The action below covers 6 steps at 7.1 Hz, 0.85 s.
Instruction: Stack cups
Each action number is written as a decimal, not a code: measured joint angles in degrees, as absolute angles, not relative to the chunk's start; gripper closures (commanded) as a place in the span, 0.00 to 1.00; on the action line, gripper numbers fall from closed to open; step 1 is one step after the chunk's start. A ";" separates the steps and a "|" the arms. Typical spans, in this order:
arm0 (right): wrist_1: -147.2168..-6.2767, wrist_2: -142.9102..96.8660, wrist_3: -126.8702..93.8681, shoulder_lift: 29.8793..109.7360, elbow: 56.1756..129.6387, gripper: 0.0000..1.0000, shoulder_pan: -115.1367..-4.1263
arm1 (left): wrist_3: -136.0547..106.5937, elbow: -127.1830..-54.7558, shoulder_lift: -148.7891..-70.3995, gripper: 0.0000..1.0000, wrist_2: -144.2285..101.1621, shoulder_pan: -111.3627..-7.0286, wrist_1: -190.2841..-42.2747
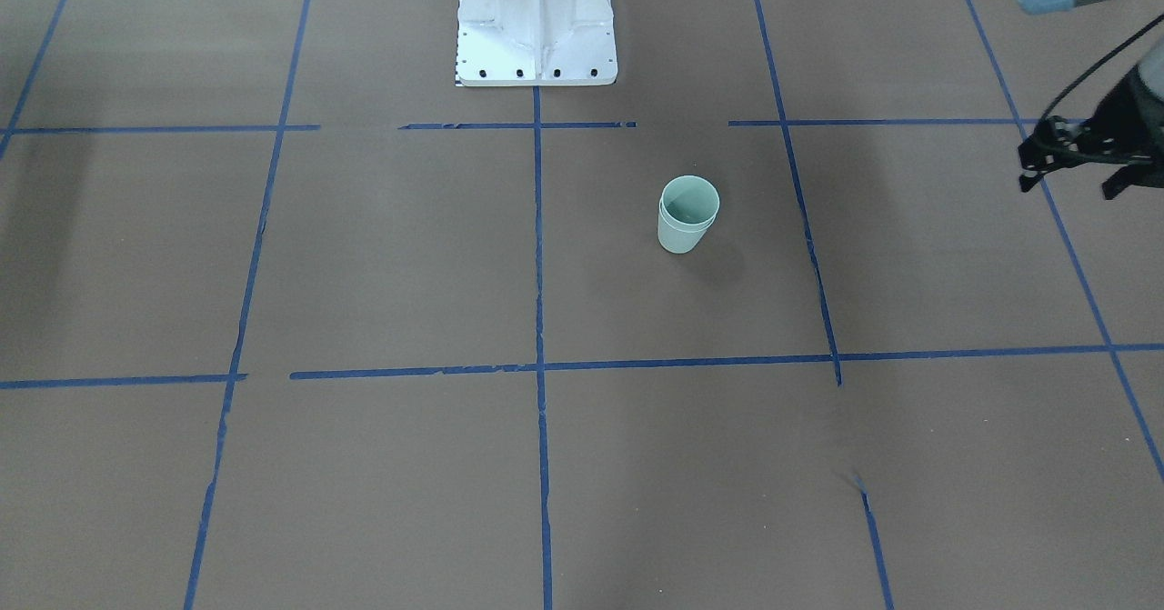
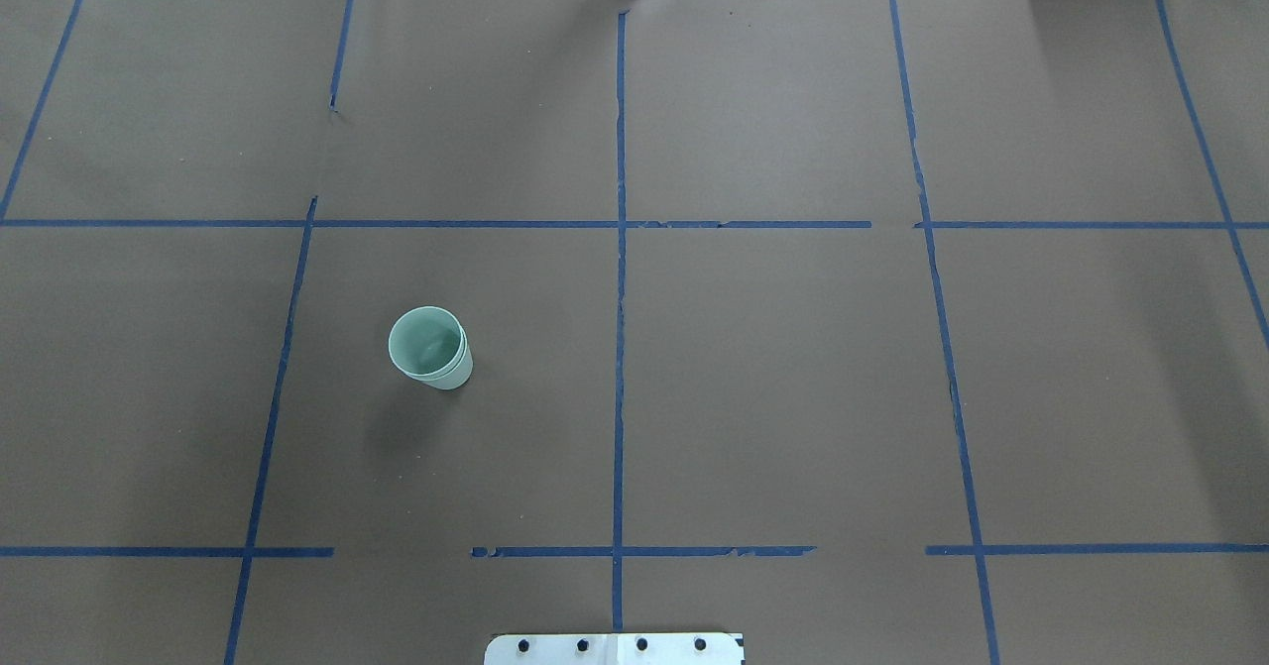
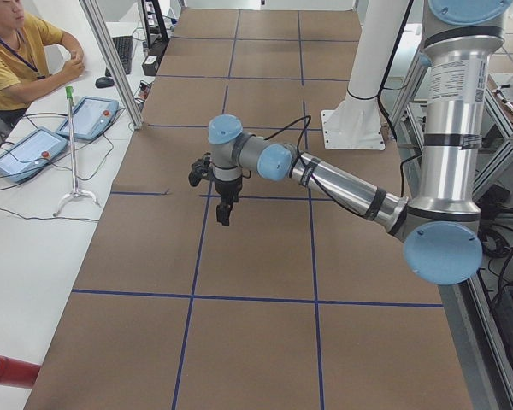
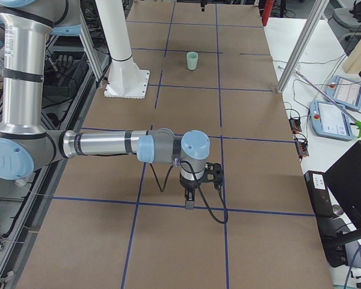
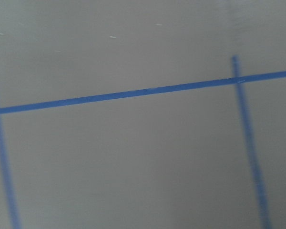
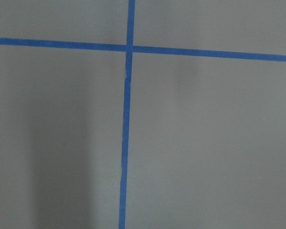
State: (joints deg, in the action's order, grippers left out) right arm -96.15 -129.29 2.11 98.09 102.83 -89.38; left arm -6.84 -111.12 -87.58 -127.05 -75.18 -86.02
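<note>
The two pale mint-green cups (image 1: 688,215) stand nested one inside the other, upright on the brown table; the stack also shows in the overhead view (image 2: 429,348) and far off in the exterior right view (image 4: 192,60). My left gripper (image 1: 1068,185) hangs high at the right edge of the front-facing view, well away from the stack, with its fingers apart and empty; it also shows in the exterior left view (image 3: 225,209). My right gripper (image 4: 189,201) shows only in the exterior right view, pointing down above the table far from the cups; it is open.
The white robot base (image 1: 536,24) stands at the table's robot side. Blue tape lines (image 2: 620,278) divide the brown table cover. An operator (image 3: 17,43) sits beside two tablets (image 3: 30,145) and a stand (image 3: 73,154). Both wrist views show only table cover and tape.
</note>
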 measured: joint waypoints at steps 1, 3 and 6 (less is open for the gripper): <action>-96.15 -129.29 2.11 98.09 102.83 0.00 -89.38 | 0.03 -108.65 -84.69 0.00 -127.24 -81.10 -85.99; -96.15 -129.29 2.11 98.09 102.83 0.00 -89.38 | 5.46 -103.67 -81.62 0.00 -127.98 -88.50 -86.07; -96.15 -129.29 2.11 98.09 102.83 0.00 -89.33 | 10.57 -102.33 -79.30 0.00 -132.09 -91.87 -85.88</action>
State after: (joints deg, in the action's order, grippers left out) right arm -96.15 -129.29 2.11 98.09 102.83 -89.33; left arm 10.57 -102.33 -79.30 -132.09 -91.87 -85.88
